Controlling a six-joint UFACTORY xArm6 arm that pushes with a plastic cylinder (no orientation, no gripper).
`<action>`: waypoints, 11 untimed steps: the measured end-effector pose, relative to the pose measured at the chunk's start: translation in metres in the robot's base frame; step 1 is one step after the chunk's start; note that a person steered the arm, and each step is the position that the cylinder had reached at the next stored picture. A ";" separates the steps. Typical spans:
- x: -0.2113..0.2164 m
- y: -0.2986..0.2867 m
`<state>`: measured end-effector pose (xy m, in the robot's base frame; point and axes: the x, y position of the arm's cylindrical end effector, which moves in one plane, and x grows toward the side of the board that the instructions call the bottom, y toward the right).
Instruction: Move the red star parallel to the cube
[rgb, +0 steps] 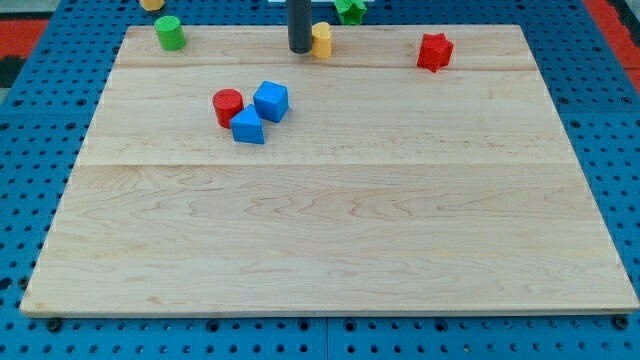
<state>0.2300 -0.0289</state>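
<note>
The red star (434, 51) sits near the board's top edge, toward the top right corner, with bare wood all around it. The blue cube (271, 101) lies well apart from it, left of centre in the upper part of the wooden board (330, 250), touching a second blue block (248, 127) of wedge-like shape, with a red cylinder (228, 106) just beside both. My tip (299, 49) rests at the top edge, touching or just beside a yellow block (321, 39), well to the left of the star. There is no pincer here, only the bare rod, so nothing opens or closes. A green cylinder (169, 32) stands near the top left corner, and a green star (350, 9) and another yellow block (151, 4) lie off the top edge. The likely trouble: leaving carelessly could drag the yellow block along, and an off-centre shove could spin the star or send it off the near right edge.
</note>
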 end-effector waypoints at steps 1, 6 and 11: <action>-0.012 0.000; 0.052 0.080; 0.200 0.113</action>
